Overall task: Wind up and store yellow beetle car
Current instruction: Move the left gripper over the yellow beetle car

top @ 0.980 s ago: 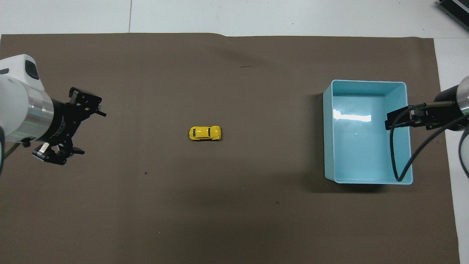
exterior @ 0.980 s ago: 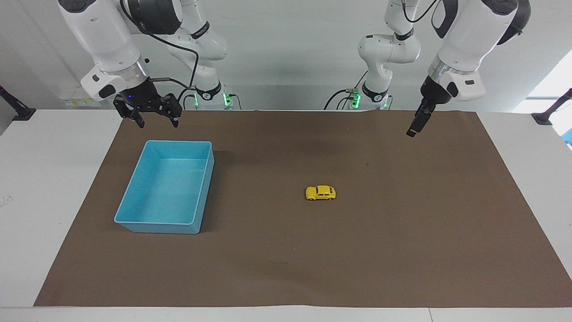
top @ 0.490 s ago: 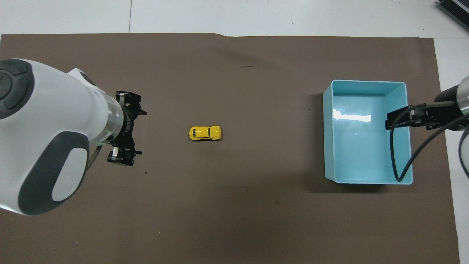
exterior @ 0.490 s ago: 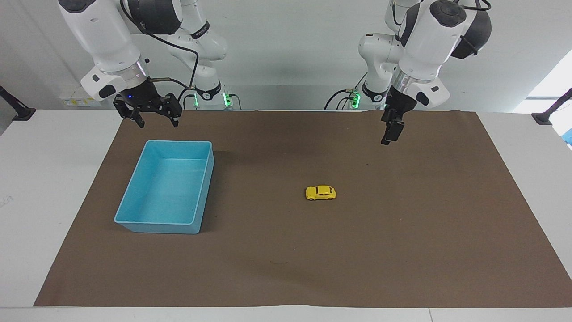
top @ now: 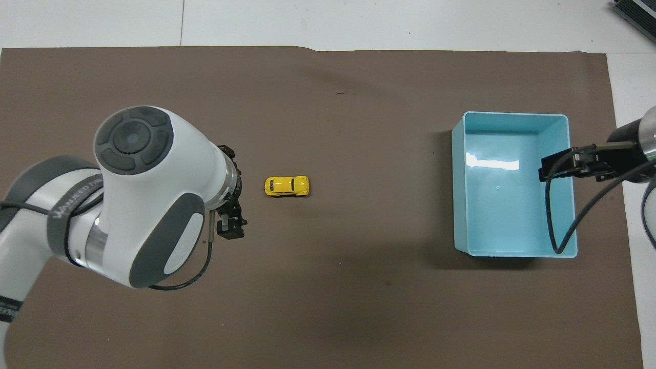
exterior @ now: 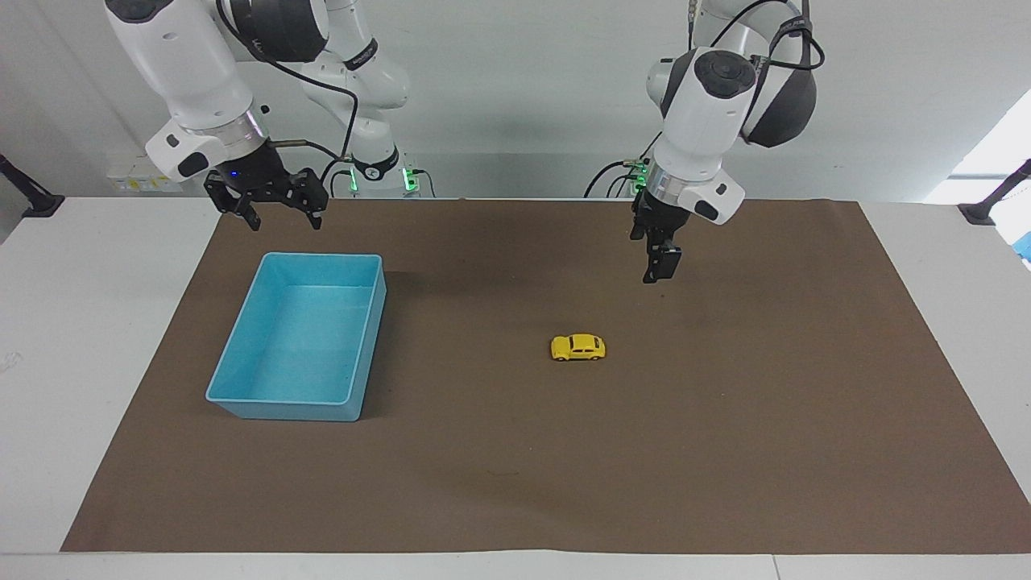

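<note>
The yellow beetle car [exterior: 577, 347] stands on its wheels on the brown mat, near the table's middle; it also shows in the overhead view [top: 287, 186]. My left gripper [exterior: 656, 272] hangs open above the mat, beside the car toward the left arm's end, not touching it; in the overhead view [top: 233, 192] the arm hides most of it. The blue bin [exterior: 322, 257] sits empty toward the right arm's end, and shows in the overhead view [top: 512, 114]. My right gripper [exterior: 278, 213] waits open and empty, raised over the bin's rim [top: 566, 166].
The brown mat [exterior: 725, 451] covers most of the white table [exterior: 80, 322]. A cable loops from the right wrist over the bin [top: 551, 215]. Nothing else lies on the mat.
My left arm has swung in from the left arm's end of the table toward the car and lowered. The car, the bin and the right arm have not moved.
</note>
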You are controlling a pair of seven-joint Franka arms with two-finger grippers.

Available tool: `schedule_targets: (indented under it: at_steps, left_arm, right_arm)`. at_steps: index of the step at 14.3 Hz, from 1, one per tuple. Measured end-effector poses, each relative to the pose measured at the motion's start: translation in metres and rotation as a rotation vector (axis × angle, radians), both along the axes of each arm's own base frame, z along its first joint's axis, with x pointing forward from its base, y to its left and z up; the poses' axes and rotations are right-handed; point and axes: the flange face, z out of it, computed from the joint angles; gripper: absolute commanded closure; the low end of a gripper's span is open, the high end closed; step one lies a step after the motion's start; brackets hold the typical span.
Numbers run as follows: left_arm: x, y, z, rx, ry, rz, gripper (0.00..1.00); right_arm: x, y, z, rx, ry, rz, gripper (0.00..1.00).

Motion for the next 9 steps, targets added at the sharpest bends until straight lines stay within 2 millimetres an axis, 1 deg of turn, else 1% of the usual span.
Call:
schedule_targets:
  at_steps: [3,6,9]
  left_arm:
    - [-0.008,-0.027,-0.04,-0.009,-0.019,0.065,0.0]
    - [-0.001,-0.038,-0.068,-0.025,-0.044,0.1,0.0]
    - [0.01,-0.045,-0.088,-0.046,-0.077,0.118,0.0]
  right_arm:
    - [0.0,0.0,0.0,0.0,0.0,0.0,0.0]
    - [0.0,0.0,0.0,0.0,0.0,0.0,0.0]
    - [0.0,0.0,0.0,0.0,0.0,0.0,0.0]
